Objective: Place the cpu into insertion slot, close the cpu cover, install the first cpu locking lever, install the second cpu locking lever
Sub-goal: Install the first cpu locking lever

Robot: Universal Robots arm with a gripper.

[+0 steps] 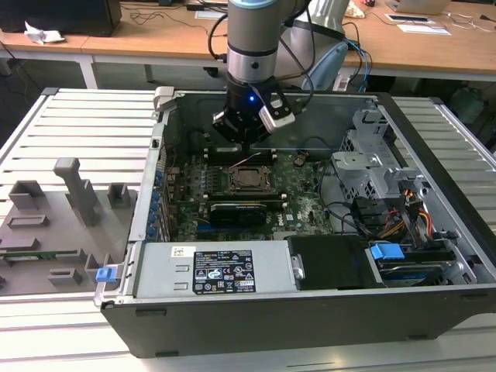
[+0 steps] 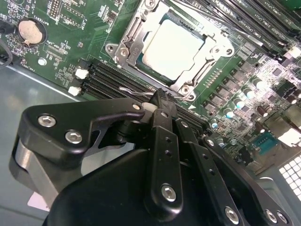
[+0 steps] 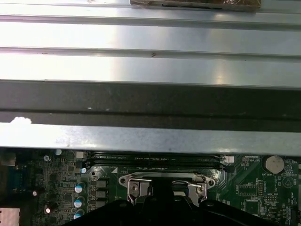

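Exterior view: an open computer case [image 1: 310,310] lies on a slatted desk [image 1: 77,124], and the pincer [image 1: 246,143] hangs just above the cpu [image 1: 248,179]. Second wrist view: the cpu [image 2: 173,49] sits under the cpu cover [image 2: 130,38], just past the pincer [image 2: 157,96], which looks pressed together, perhaps on a wire lever [image 2: 134,90]. First wrist view: the case's metal wall [image 3: 150,66] rises behind.

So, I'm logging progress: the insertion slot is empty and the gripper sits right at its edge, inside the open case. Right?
Not empty: the second wrist view shows the cpu seated in the insertion slot, the cpu cover framing it. The gripper is indeed at its edge, inside the open case.
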